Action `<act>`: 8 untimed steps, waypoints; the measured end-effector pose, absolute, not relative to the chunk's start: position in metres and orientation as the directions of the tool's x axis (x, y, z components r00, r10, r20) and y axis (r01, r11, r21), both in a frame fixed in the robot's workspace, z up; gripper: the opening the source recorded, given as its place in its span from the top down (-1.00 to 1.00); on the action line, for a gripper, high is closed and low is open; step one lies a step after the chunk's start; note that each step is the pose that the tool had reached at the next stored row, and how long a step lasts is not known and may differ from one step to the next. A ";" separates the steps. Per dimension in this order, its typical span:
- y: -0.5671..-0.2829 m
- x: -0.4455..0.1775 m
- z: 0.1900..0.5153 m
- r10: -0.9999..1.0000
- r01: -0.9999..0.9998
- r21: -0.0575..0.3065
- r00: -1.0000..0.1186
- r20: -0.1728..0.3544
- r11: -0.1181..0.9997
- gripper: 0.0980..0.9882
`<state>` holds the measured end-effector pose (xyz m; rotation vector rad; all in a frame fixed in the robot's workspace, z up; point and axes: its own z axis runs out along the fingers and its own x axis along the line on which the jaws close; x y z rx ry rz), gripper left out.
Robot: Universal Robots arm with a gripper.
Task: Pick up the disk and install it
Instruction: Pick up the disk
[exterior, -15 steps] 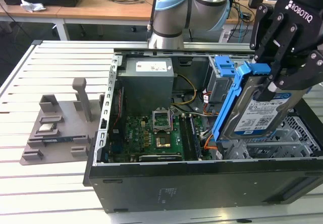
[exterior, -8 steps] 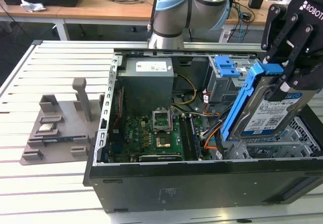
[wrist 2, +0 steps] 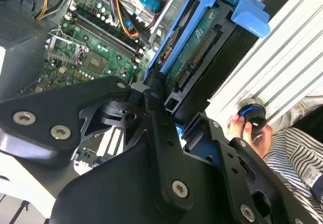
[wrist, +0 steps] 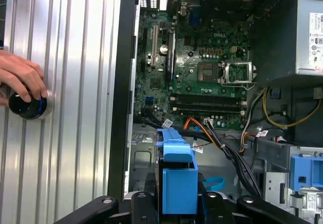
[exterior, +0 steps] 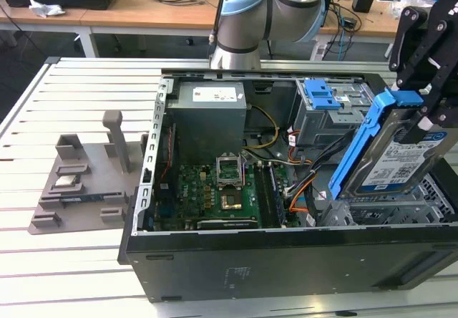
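In the exterior view my gripper (exterior: 424, 114) is shut on the disk (exterior: 404, 157), a silver drive with a white-and-blue label and a blue side bracket (exterior: 365, 142). It holds the disk tilted on edge, above the open computer case (exterior: 286, 250), at the exterior view's right. A perforated metal bay (exterior: 433, 193) lies just beneath it. The second wrist view shows the disk (wrist 2: 202, 47) from its connector end, between the black fingers (wrist 2: 156, 108). The blue bracket (wrist: 177, 176) also rises between the fingers in the first wrist view.
Inside the case are the motherboard (exterior: 215, 189), a grey power supply (exterior: 207, 110), loose cables (exterior: 300, 182) and a grey drive cage with a blue latch (exterior: 325, 99). A grey parts fixture (exterior: 79, 189) sits on the slatted table. A person's hand (wrist: 20, 75) rests on a round knob.
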<state>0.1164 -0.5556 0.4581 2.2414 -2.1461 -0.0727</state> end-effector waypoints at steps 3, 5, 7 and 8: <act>-0.556 0.130 0.458 -0.999 -0.997 0.060 0.043 -0.008 -0.043 0.40; -0.556 0.138 0.458 -0.999 -0.997 0.060 0.043 -0.008 -0.044 0.40; -0.555 0.138 0.458 -0.999 -0.997 0.060 0.043 -0.008 -0.043 0.40; -0.556 0.138 0.458 -0.999 -0.997 0.060 0.043 -0.008 -0.043 0.40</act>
